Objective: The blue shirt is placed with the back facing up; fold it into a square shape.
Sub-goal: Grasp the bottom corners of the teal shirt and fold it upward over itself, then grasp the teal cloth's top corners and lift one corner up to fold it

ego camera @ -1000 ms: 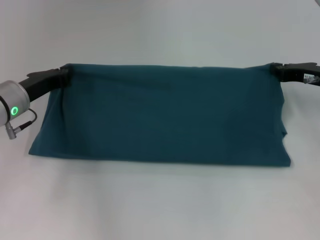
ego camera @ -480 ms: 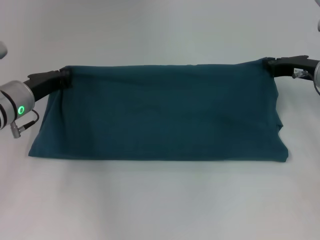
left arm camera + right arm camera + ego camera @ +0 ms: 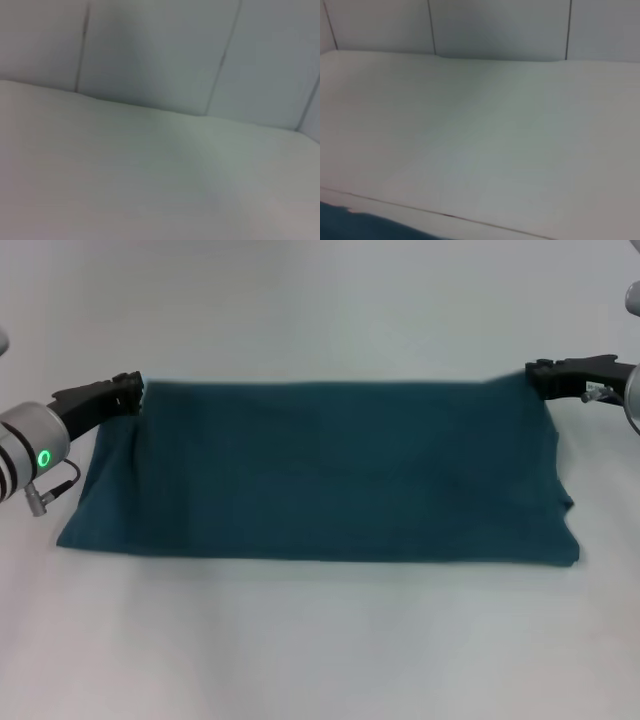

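2 robot arms reach in from the sides of a plain white table (image 3: 320, 660), each at a far corner of the blue shirt (image 3: 320, 475). The shirt, its far edge held up off the table, stretches across the middle as a wide, dark teal band, already folded over on itself, plain side showing and no lettering visible. The left gripper (image 3: 128, 392) sits at the shirt's far left corner, gripping the cloth; the right gripper (image 3: 540, 375) sits at the far right corner in the same way. In both cases the fingers are nearly shut and have hold of the fabric, the tips dark against the dark cloth. The far edge between the 2 grippers looks soft and slightly blurred. The right wrist view shows only bare tabletop, a pale wall beyond and a sliver of teal cloth (image 3: 365, 226) at one edge; the left wrist view shows only tabletop and wall. Judging the risks: if one arm lets go or pulls away before the other, the far edge could drag askew and spoil the straight fold; a finger snagging the hem could lift a layer and leave a wrinkle; the near right corner already bulges a little, which could carry into the final square. There are 0 containers in view, so nothing is held in any.
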Tool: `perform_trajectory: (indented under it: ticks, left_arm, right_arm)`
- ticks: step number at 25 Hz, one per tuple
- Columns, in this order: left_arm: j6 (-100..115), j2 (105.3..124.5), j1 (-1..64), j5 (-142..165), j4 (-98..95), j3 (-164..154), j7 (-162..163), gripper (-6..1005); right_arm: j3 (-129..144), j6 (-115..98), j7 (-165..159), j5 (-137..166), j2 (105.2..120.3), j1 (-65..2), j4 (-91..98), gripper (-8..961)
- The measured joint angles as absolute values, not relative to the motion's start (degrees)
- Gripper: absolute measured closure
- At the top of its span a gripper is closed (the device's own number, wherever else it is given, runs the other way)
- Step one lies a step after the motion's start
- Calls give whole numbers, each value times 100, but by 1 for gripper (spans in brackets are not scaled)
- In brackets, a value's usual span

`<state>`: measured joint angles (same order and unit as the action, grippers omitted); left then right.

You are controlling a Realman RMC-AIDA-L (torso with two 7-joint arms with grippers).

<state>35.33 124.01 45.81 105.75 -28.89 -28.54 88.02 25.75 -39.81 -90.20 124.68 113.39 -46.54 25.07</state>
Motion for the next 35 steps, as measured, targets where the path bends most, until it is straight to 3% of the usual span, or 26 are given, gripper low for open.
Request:
perform_trajectory:
  ticks: [3,8,11,16,22,28,35]
  left_arm:
    - [3288,12402,4547,10306,-2857,-2846,8814,982]
    - [2990,12401,4437,9970,-2861,-2836,8802,818]
    - [2987,12402,4345,9847,-2886,-2854,8781,594]
    - [3257,12354,4188,9844,-2906,-2857,8808,344]
    - [4674,12211,3711,9913,-3038,-2862,8824,239]
    - [5181,12222,3327,9937,-3309,-3053,8836,241]
    - [5366,12324,2925,10199,-3591,-3186,8821,242]
  right_arm:
    - [2568,-3847,-9038,12452,11347,-4586,2589,807]
    - [2549,-3858,-9084,12148,11323,-4357,2848,688]
    - [2542,-4063,-9184,12059,11266,-4264,2912,600]
    - [2561,-4851,-9586,12057,11190,-4049,3117,423]
    - [2534,-6189,-10112,12059,11136,-3611,3428,129]
    - [2531,-7060,-10577,12060,11123,-3269,3738,128]
    - [2546,-8027,-11423,12086,10920,-2920,3896,129]
